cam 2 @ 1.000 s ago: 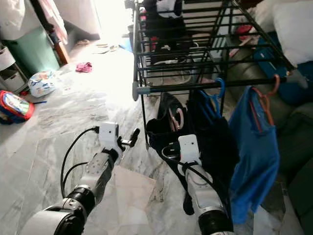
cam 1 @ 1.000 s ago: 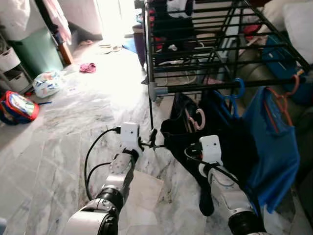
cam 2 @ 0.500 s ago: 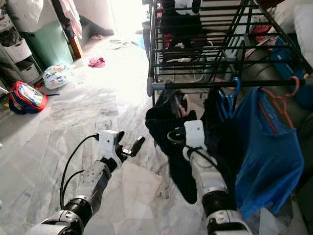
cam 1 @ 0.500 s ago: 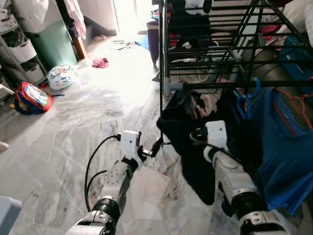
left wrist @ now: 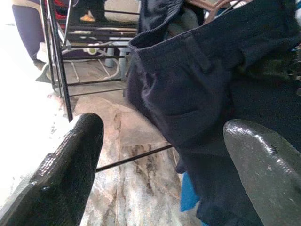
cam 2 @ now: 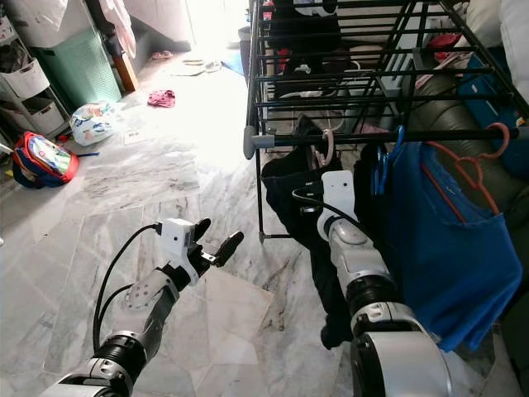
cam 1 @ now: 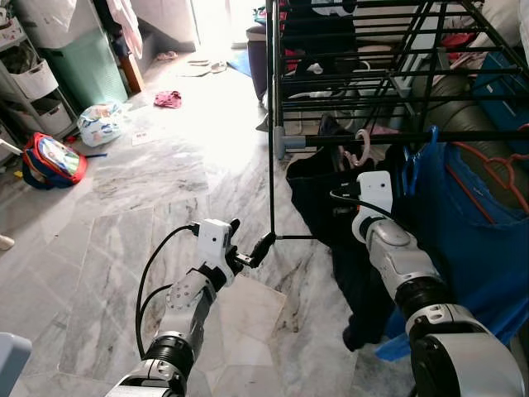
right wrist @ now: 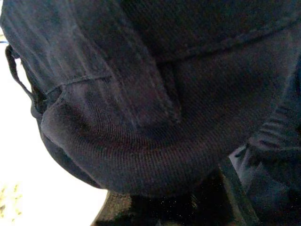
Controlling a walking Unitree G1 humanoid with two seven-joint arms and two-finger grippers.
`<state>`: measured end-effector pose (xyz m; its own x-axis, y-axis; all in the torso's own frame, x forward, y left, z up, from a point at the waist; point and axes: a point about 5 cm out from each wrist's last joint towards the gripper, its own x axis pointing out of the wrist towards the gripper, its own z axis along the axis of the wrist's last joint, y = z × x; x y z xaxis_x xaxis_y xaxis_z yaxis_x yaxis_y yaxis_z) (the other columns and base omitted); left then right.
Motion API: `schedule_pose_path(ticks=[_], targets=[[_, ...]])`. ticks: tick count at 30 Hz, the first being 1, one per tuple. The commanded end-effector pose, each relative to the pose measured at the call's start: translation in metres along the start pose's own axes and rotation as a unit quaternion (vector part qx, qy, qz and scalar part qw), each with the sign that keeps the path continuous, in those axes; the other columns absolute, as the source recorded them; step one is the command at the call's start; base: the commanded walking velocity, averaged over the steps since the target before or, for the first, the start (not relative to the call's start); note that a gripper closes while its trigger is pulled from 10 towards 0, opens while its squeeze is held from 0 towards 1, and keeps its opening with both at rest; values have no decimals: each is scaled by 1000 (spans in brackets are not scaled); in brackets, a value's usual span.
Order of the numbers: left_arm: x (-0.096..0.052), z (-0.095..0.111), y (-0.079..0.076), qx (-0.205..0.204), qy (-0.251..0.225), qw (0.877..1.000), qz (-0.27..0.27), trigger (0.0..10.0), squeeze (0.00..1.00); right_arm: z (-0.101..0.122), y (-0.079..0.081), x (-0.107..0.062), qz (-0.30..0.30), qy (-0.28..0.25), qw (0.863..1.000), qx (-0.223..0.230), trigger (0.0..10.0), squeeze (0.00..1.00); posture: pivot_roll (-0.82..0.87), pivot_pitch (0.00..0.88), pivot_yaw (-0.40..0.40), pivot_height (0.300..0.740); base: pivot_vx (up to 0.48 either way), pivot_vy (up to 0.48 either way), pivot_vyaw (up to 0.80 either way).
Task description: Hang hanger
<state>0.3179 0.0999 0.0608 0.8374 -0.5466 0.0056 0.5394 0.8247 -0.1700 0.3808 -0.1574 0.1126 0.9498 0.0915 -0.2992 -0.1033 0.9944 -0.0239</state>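
Observation:
A pink hanger carries a dark navy garment, and its hook stands level with the front bar of the black drying rack. I cannot tell whether the hook rests on the bar. My right gripper is raised just below the bar, shut on the garment's waistband, its fingers buried in the dark cloth. My left gripper hovers open and empty low over the floor, left of the rack's leg, facing the garment.
A blue hanger and a blue shirt on an orange hanger hang on the same bar to the right. A red backpack, a plastic bag and a pink cloth lie on the marble floor at the left.
My right gripper has lifted the dark garment and the pink hanger from below the bar up to it. The camera view has shifted. The left gripper stays open and low.

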Motion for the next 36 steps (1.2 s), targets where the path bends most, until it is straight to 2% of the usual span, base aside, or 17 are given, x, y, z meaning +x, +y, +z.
schedule_pose_path(ticks=[1, 20, 26, 34, 36], targets=[[-2, -1, 0, -1, 5, 1000, -8, 10000, 0, 13, 10, 4, 19, -8, 1000, 22, 10000, 0, -39, 127, 75, 740, 0, 0, 0], [0, -2, -6, -2, 8, 1000, -22, 10000, 0, 31, 15, 10, 23, -8, 999, 27, 10000, 0, -38, 131, 77, 740, 0, 0, 0], [1, -1, -6, -2, 8, 1000, -23, 10000, 0, 16, 10, 9, 9, 36, 995, 94, 10000, 0, -34, 129, 75, 740, 0, 0, 0], [1, -2, -8, -3, 10, 1000, -24, 10000, 0, 5, 12, 8, 15, 62, 996, 60, 10000, 0, -31, 134, 75, 740, 0, 0, 0], [1, -3, -8, -4, 10, 1000, -24, 10000, 0, 5, 13, 8, 15, 65, 997, 35, 10000, 0, -31, 135, 75, 740, 0, 0, 0]])
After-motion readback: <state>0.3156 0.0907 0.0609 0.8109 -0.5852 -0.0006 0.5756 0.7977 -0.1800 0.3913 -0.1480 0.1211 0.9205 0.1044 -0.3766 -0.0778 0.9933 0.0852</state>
